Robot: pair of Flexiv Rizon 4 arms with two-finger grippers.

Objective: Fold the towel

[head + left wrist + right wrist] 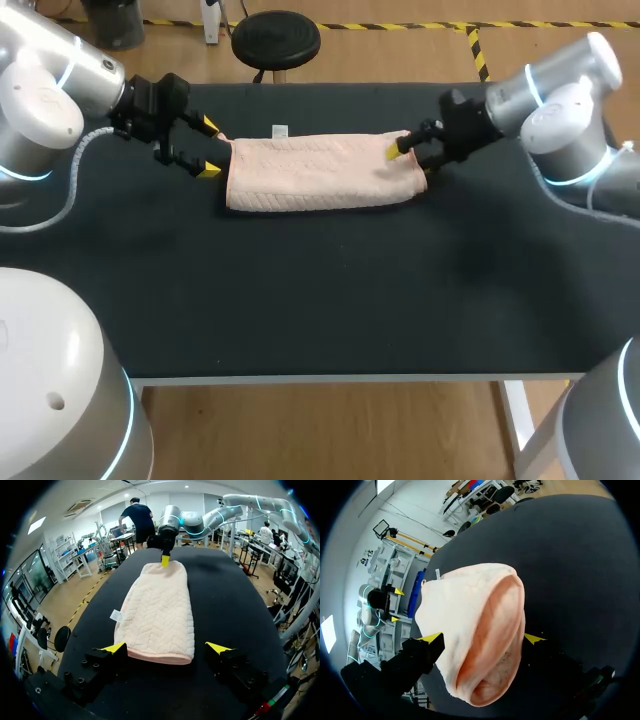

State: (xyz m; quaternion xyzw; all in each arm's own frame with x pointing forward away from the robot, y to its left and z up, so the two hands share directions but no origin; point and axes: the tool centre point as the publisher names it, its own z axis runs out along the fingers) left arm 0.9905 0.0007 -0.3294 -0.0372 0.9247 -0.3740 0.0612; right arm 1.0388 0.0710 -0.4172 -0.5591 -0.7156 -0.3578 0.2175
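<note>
Left claw (210, 148): spread open at towel's left short end, one tip just beside each corner, nothing held.

Towel (320, 172): pink, folded, flat on counter (330, 300), nearer far edge. Long axis runs left-right, one short end toward each claw. Small white tag (280, 130) sticks out at far long edge.

Right claw (410, 164): spread open, towel's right end between its fingers, fold gaping there. My head view shows one right tip clearly; other just a sliver. Layer count hard to make out.
</note>
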